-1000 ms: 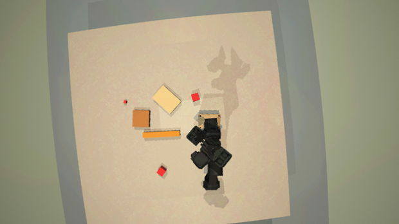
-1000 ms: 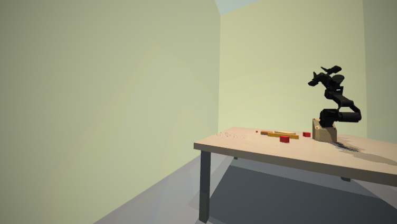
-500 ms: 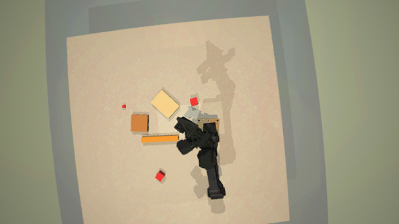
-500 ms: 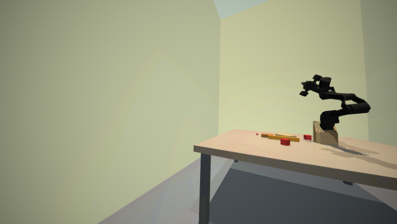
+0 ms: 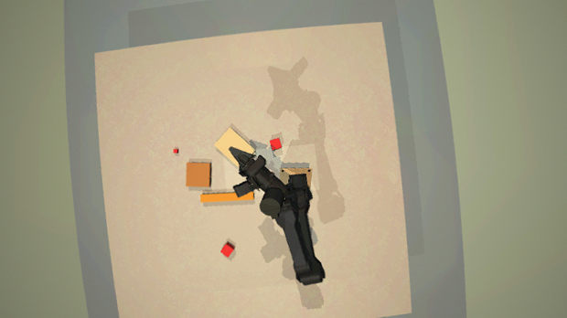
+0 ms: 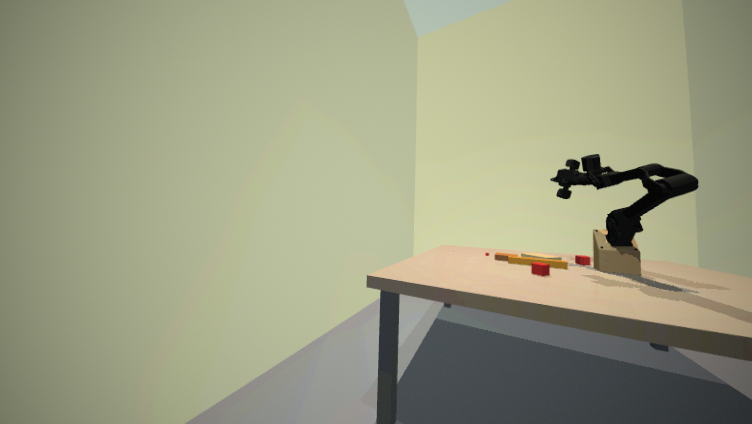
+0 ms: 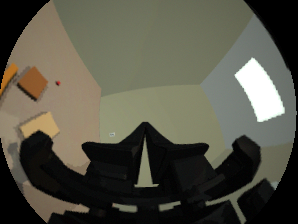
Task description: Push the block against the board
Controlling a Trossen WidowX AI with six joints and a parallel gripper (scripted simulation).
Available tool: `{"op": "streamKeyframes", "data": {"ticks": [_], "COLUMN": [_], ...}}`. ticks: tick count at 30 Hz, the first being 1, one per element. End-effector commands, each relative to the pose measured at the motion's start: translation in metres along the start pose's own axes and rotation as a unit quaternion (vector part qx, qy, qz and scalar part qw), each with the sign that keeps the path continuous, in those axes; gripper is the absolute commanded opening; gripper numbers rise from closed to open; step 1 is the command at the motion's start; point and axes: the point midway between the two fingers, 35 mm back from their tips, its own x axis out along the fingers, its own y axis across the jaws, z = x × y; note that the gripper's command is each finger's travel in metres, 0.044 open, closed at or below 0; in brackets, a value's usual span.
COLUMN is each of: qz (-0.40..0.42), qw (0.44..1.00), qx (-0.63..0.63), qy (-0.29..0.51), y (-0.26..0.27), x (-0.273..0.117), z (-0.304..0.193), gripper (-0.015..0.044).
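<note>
The square brown-orange block (image 5: 198, 174) (image 6: 505, 256) (image 7: 33, 83) lies flat on the table, apart from both longer pieces. A pale yellow rectangular piece (image 5: 229, 136) (image 6: 540, 256) (image 7: 40, 124) lies at an angle to it. A narrow orange bar (image 5: 223, 197) (image 6: 537, 262) (image 7: 7, 79) lies just beyond the block's lower right corner in the top view. I cannot tell which of these two is the board. My gripper (image 5: 232, 150) (image 6: 552, 179) (image 7: 145, 124) is shut and empty, high above the table. In the top view it hides part of the pale piece.
A red cube (image 5: 275, 143) (image 6: 582, 260) lies near the arm's wooden base (image 6: 616, 261). Another red cube (image 5: 227, 249) (image 6: 540, 269) lies on the bar's far side from the pale piece. A tiny red cube (image 5: 176, 150) (image 6: 487, 254) (image 7: 58, 83) lies near the square block.
</note>
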Motion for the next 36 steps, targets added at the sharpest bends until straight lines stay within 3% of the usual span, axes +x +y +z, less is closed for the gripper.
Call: {"op": "streamKeyframes", "data": {"ticks": [1,17,36], "qz": [0.072,0.339,0.614], "qw": [0.997,0.94,0.786], "qx": [-0.006,-0.033,-0.063], "qy": [0.002,0.014,0.033], "y": [0.031,0.155,0.276], "x": [0.014,0.028,-0.023], "z": [0.0,0.0,-0.005], "gripper": [0.0,0.0,0.0]}}
